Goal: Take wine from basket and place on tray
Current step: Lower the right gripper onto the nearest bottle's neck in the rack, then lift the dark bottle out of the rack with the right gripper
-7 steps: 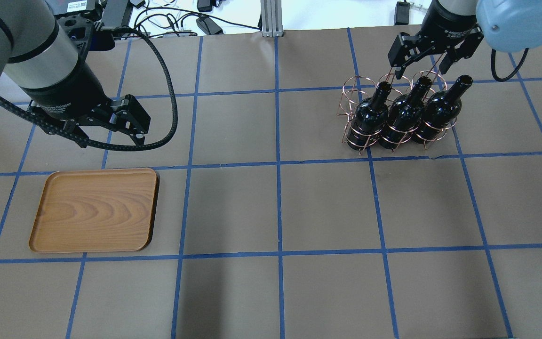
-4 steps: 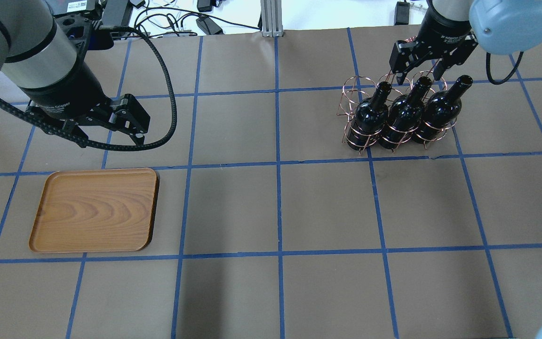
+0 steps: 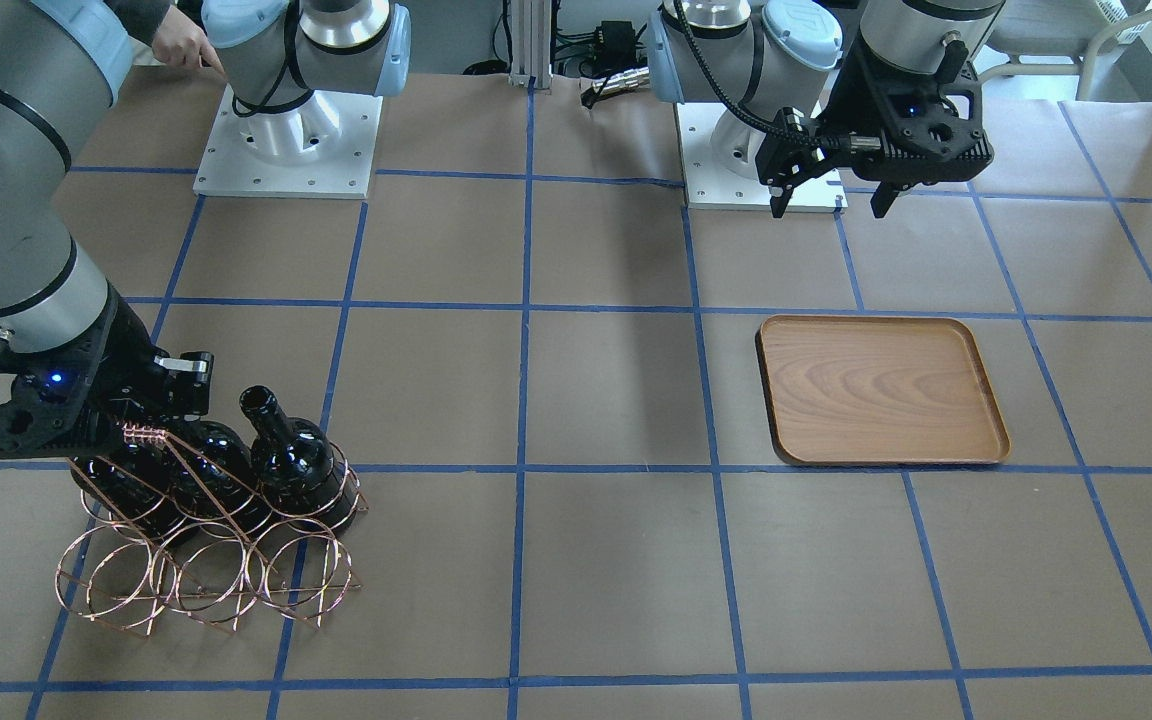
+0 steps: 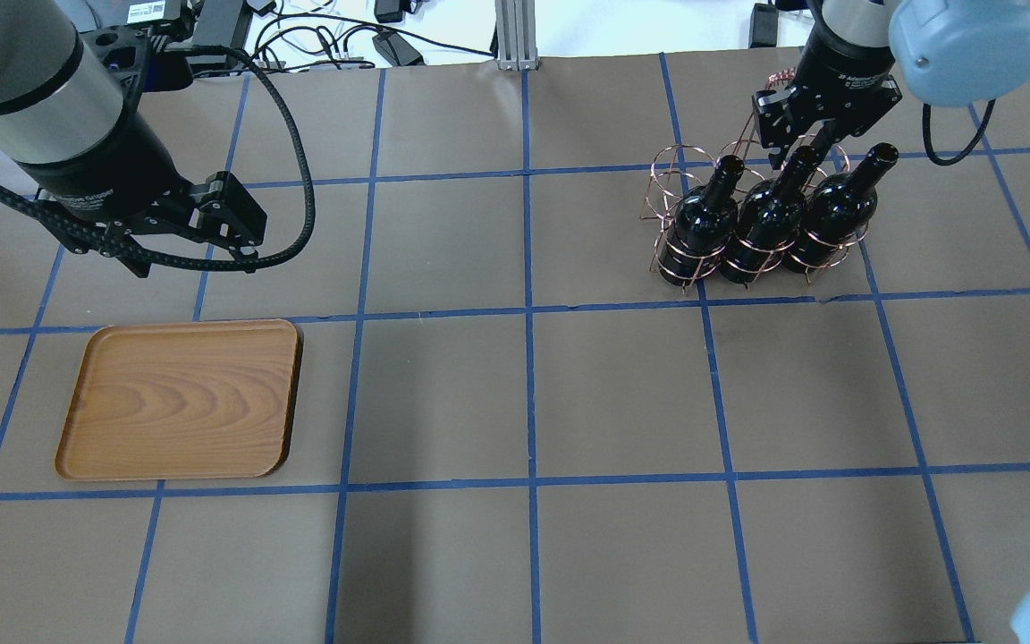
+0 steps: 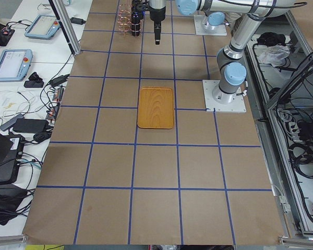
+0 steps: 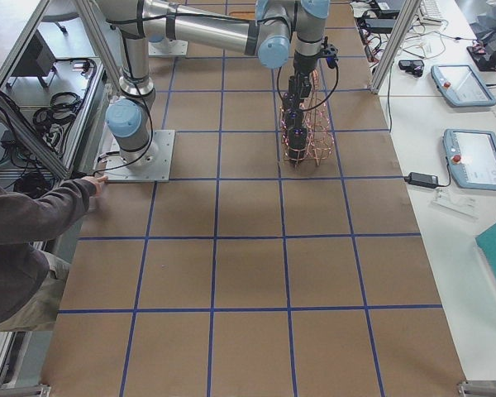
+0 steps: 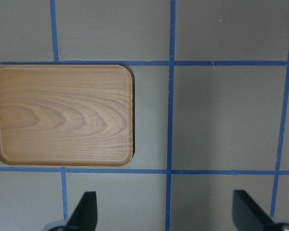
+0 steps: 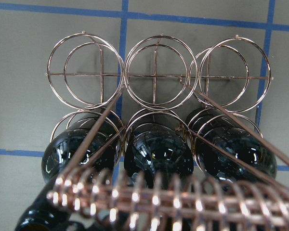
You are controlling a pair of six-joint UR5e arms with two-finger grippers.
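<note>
Fingers (image 7: 85, 211) of the left gripper (image 3: 829, 205) stand wide apart with nothing between them. It hangs above the table (image 4: 622, 394) beside the tray (image 4: 180, 398), toward the basket. The wrist view looks straight down past both tips to the bare tray.

Right gripper (image 4: 798, 141): positioned at the neck of the middle bottle, beside the coiled handle (image 8: 173, 202) of the wire basket (image 8: 155, 74). Its fingers are closing about the neck, but I cannot tell whether they clamp it.

Wine: three dark glass bottles stand upright in the basket's row nearer the robot, one per ring. They are the left bottle (image 4: 705, 224), middle bottle (image 4: 770, 224) and right bottle (image 4: 837, 210) in the overhead view. All are seated in the rings. The basket sits on the robot's right side of the table, well apart from the tray on its left.

Surface: brown paper covers the table, marked into squares by blue tape (image 4: 528, 313). Both arms are bolted to white base plates (image 3: 286, 140).

Room: an aluminium post (image 4: 515, 36) and loose cables (image 4: 327, 36) lie past the table's far edge. Teach pendants (image 6: 463, 83) rest on a white side bench. An operator (image 6: 33, 215) in a dark sleeve reaches a hand to the table edge by the right arm's base.
</note>
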